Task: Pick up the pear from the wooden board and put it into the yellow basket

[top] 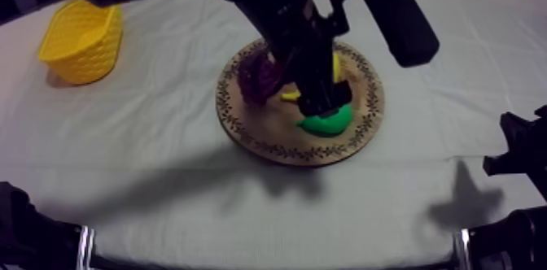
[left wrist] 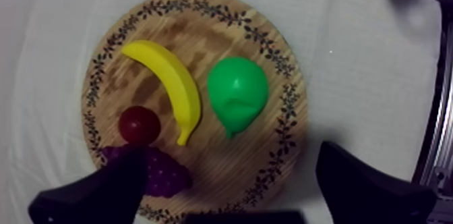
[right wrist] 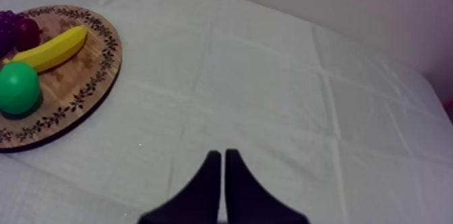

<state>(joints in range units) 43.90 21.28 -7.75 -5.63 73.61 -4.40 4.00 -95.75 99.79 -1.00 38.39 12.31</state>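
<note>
The green pear (left wrist: pixel 236 95) lies on the round wooden board (left wrist: pixel 202 24), beside the banana (left wrist: pixel 165 85). A small red fruit (left wrist: pixel 139 124) and purple grapes (left wrist: pixel 158 173) lie at the banana's other side. My left gripper (left wrist: pixel 229 193) hangs open above the board, its fingers (left wrist: pixel 364 186) spread wide with nothing between them. From above, the left gripper (top: pixel 321 102) covers part of the pear (top: pixel 327 120) on the board (top: pixel 269 139). My right gripper (right wrist: pixel 222 173) is shut on nothing, low over the cloth to the right of the board (right wrist: pixel 101 71).
The yellow basket (top: pixel 81 39) stands at the far left of the table, apart from the board. My right gripper (top: pixel 521 155) rests near the table's right edge. Bare cloth lies between board and basket.
</note>
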